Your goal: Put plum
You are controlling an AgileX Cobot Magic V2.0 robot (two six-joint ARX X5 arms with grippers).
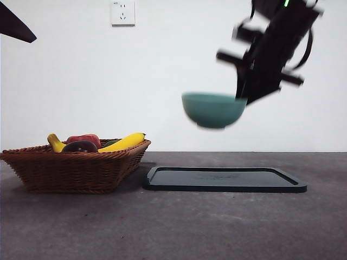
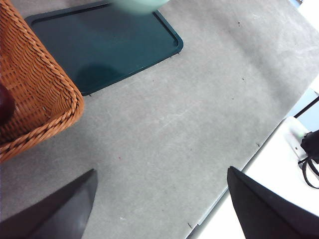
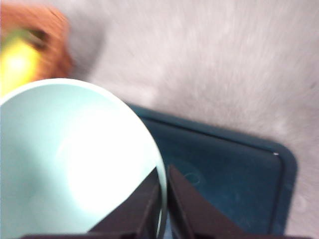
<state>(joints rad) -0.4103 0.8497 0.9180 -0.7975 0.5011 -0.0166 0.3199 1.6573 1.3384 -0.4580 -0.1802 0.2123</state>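
Note:
The plum (image 1: 79,146), dark purple-maroon, lies in the wicker basket (image 1: 70,169) at the left, between a red fruit (image 1: 84,138) and a banana (image 1: 123,143). A dark sliver at the basket's inside in the left wrist view (image 2: 4,105) may be the plum. My right gripper (image 1: 242,97) is shut on the rim of a teal bowl (image 1: 212,110) and holds it in the air above the dark tray (image 1: 225,181). The right wrist view shows the jaws (image 3: 163,195) pinching the bowl's rim (image 3: 65,159). My left gripper (image 2: 162,209) is open and empty above the bare table beside the basket (image 2: 35,94).
The dark flat tray (image 2: 99,45) lies right of the basket; the bowl's edge (image 2: 139,4) shows over it. A second small banana (image 1: 55,143) sits at the basket's left. The left arm shows as a black tip (image 1: 15,26) at the top left. The table's edge (image 2: 234,179) runs close to the left gripper.

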